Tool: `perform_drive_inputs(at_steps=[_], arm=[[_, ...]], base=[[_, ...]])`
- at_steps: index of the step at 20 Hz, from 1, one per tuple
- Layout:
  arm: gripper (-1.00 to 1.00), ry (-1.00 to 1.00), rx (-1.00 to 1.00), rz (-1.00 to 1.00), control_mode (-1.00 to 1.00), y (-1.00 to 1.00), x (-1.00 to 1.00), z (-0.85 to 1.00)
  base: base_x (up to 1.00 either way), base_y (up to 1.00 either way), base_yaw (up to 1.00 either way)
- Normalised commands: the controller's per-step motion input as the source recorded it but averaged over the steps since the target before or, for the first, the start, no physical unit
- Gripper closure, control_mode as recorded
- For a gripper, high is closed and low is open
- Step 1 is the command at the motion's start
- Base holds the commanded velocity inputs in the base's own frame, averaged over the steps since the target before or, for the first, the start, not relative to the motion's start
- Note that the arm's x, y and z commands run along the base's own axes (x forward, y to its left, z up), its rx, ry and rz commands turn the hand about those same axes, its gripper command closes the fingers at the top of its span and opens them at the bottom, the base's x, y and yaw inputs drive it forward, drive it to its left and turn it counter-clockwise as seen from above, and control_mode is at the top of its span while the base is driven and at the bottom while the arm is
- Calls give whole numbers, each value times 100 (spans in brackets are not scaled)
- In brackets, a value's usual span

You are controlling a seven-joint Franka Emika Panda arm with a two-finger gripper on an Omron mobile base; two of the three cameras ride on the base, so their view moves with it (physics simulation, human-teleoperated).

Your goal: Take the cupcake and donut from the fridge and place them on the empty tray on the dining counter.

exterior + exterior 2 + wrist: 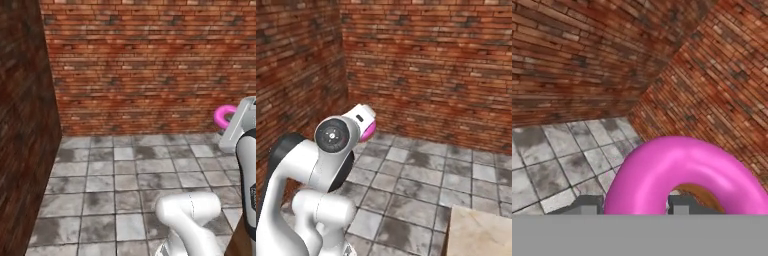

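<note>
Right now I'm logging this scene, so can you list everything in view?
donut: one, pink icing, held between the gripper's fingertips, up off the floor
brick walls: two, red-brown, meeting in a corner ahead
floor: one, grey tiles, below the walls
counter: one corner, beige stone top, lower right of the right base view
arm: one, white with dark joints, raised in front of the base
gripper: one, dark fingertips, shut on the donut
</note>
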Motion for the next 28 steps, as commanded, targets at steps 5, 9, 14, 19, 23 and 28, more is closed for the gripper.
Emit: perform_drive_inputs(at_steps=[5, 9, 14, 19, 23, 28], arm=[[100, 0, 0, 0, 100, 0, 0, 0], [100, 0, 0, 0, 100, 0, 0, 0], [100, 0, 0, 0, 100, 0, 0, 0], [100, 0, 0, 0, 100, 0, 0, 0], [100, 0, 0, 0, 100, 0, 0, 0], [100, 0, 0, 0, 100, 0, 0, 0]], base=[[100, -36, -50], [100, -16, -59], [100, -4, -58], [100, -35, -49], [100, -50, -55], [93, -59, -58]])
